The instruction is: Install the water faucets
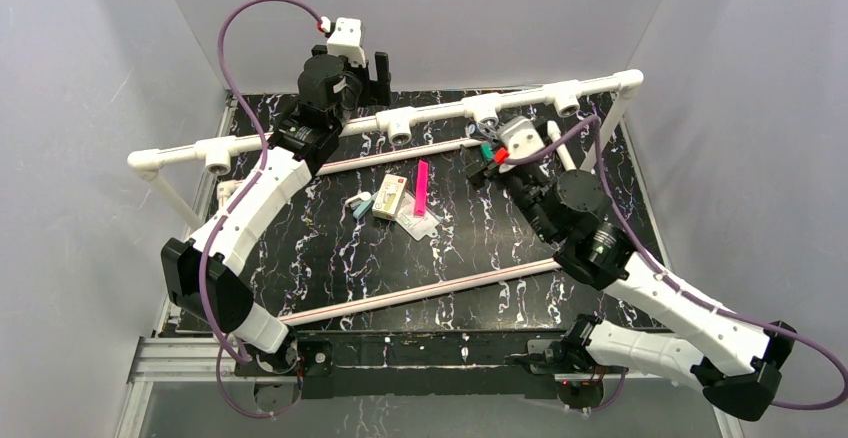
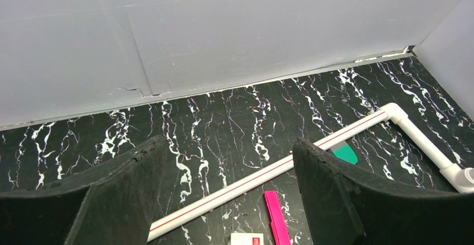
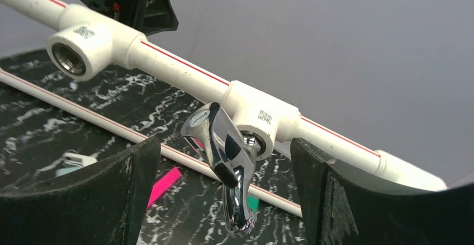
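pink strip (image 1: 421, 188) beside small box (image 1: 390, 196)

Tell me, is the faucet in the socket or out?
In. The faucet sits in the white tee socket, untouched, inside the open right gripper.

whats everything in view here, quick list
water faucet: 1, silvery, at a tee socket on the raised rail
tee sockets: 4, white, along the raised rail
raised rail: 1, white, across the back of the table
low pipes: 2, white with a red stripe, along the table
strip: 1, pink, mid table
small box: 1, cream, beside the strip
green piece: 1, green, by the far low pipe
table: 1, black with white veins
left gripper: 1, black, open, empty
right gripper: 1, black, open, fingers either side of the faucet, apart from it
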